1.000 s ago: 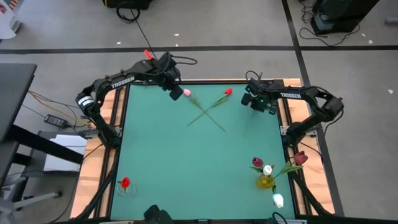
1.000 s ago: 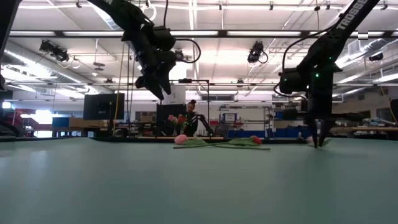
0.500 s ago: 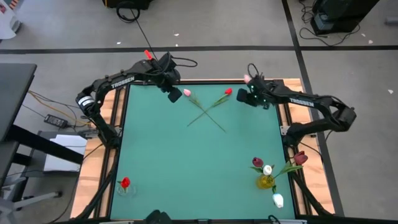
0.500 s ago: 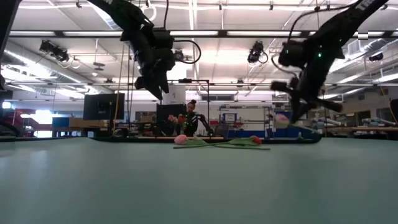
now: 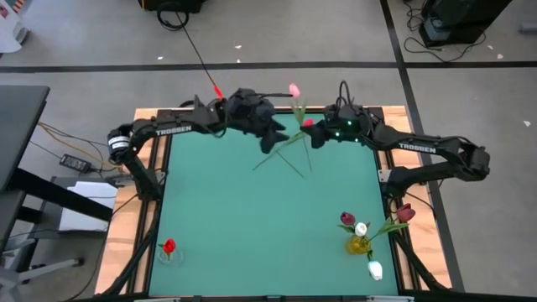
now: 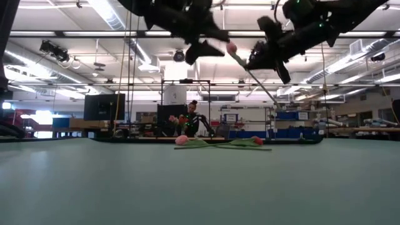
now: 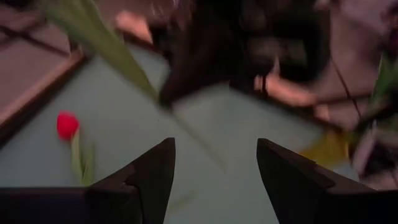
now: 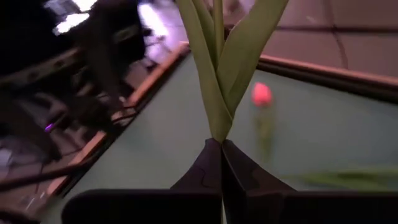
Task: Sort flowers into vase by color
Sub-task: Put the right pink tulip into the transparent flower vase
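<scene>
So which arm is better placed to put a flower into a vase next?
The right one. Its pincer is already shut on the green stem of a pink tulip, held up off the table. The left pincer is open and holds nothing.

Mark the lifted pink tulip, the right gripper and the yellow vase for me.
pink tulip (image 5: 294, 89), high view, on the bud head.
right gripper (image 8: 221, 152), right wrist view, where the shut fingertips pinch the tulip's stem.
yellow vase (image 5: 359, 246), high view, on its yellow body.
</scene>
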Tool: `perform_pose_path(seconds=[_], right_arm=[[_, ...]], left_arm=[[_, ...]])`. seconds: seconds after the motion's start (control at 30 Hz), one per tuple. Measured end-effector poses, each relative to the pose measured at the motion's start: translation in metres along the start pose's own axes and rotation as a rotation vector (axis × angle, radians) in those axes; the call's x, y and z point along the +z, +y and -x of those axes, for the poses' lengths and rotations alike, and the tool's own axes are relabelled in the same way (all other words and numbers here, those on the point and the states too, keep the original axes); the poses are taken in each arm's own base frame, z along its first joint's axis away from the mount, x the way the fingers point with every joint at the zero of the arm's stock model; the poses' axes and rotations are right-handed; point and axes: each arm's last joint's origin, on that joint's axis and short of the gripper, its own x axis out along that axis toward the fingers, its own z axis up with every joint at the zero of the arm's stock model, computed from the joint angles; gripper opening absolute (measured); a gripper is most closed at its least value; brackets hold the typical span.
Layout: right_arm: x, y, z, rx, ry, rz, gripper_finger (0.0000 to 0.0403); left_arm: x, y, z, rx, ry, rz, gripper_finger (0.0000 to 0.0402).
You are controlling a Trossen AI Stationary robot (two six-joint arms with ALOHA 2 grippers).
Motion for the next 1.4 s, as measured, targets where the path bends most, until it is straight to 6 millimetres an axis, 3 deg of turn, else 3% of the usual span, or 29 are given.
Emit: perform_pose_path(seconds=[0.33,0.6,0.77,0.97,1.1,1.27,1.4], right_arm=[[0.002,0.047,0.009,0.204,-0.202,0.202,0.0],[-0.001,0.05,0.009,0.208,-0.196,0.28,0.0],[-0.006,0.052,0.008,0.208,-0.175,0.36,0.0],[-0.008,0.055,0.007,0.204,-0.171,0.377,0.0],[-0.008,0.054,0.007,0.189,-0.174,0.375,0.0001],[-0.008,0.054,0.007,0.186,-0.173,0.357,0.0011],[-0.009,0.052,0.007,0.156,-0.169,0.315,0.0057]], left_arm=[[0.005,-0.033,-0.008,0.014,-0.133,0.067,0.0231],[0.004,-0.055,-0.012,0.063,-0.217,0.075,0.0199],[0.006,-0.055,-0.011,0.102,-0.252,0.106,0.0166],[0.01,-0.055,-0.01,0.106,-0.291,0.074,0.0154],[0.01,-0.055,-0.01,0.112,-0.287,0.055,0.0113],[0.01,-0.052,-0.006,0.126,-0.261,0.033,0.0018],[0.011,-0.054,0.006,0.139,-0.224,0.002,0.0012]])
